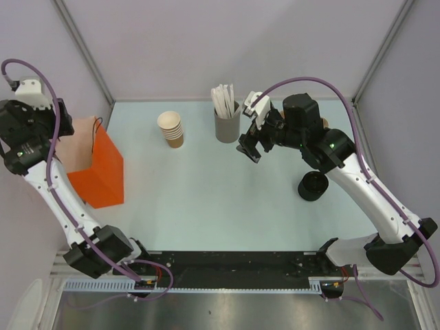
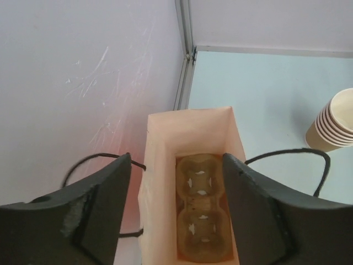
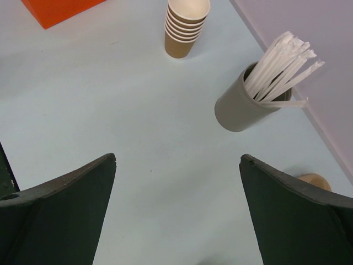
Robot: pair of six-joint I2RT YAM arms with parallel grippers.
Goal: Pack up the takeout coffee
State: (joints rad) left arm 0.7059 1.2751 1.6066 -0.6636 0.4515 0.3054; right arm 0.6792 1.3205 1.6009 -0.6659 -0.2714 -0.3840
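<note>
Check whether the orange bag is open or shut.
Open. The left wrist view looks down through the spread mouth of the orange bag to a cup carrier on its bottom, with its visible wells empty.

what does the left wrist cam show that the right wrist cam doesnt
Only left wrist: the inside of the orange bag, with a moulded cup tray lying at its bottom. Only right wrist: the grey holder of white sticks and a sliver of a tan cup near the wall. Both: the stack of nested brown cups, part of the bag, and the pale table.
</note>
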